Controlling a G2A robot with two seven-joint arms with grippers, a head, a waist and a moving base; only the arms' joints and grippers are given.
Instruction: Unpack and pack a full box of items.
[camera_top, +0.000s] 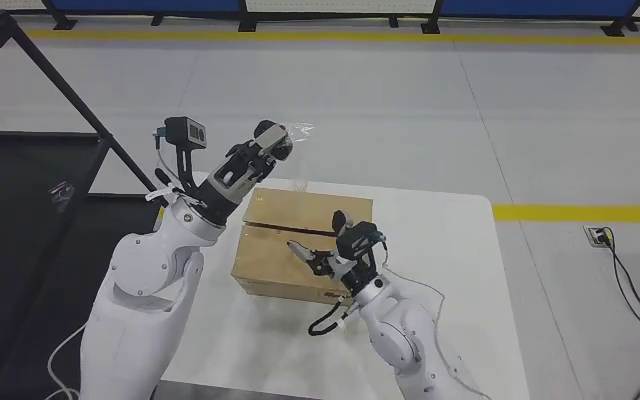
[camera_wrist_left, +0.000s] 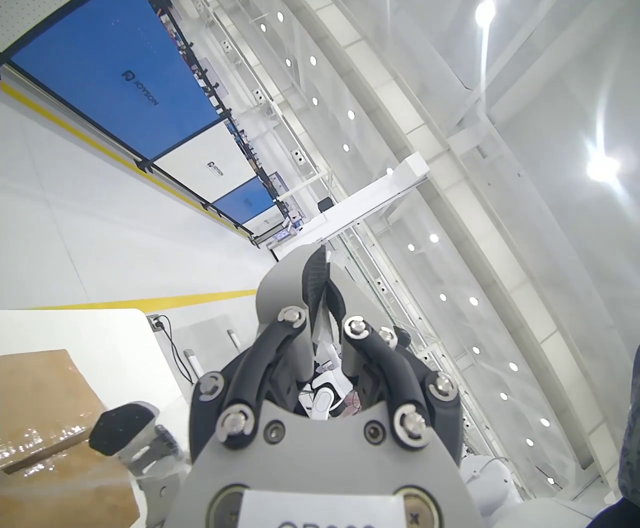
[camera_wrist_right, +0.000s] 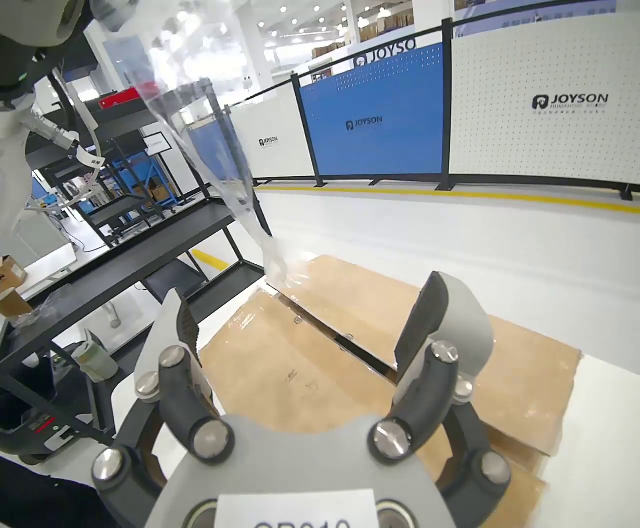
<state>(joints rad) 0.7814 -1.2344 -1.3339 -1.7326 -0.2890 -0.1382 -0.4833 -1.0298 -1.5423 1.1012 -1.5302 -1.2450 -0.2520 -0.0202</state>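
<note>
Peeling clear tape (camera_wrist_right: 240, 200) off the closed box (camera_top: 300, 240)

The left tool (camera_wrist_left: 320, 287) is clamping the clear tape, raised above the box's far end on the tabletop (camera_top: 440, 260); the right tool (camera_wrist_right: 305, 310), fingers apart, is hovering over the flaps; pulling steadily along the seam while bracing the box looks wisest.

Matt brown cardboard box (camera_top: 300, 245), glossy where clear tape (camera_wrist_right: 250, 315) covers it, on a smooth white worktop (camera_top: 450, 270). Thin transparent plastic film (camera_wrist_right: 240, 200) glints. The right tool (camera_wrist_right: 305, 295) carries rough black pads (camera_wrist_right: 420, 320).
</note>
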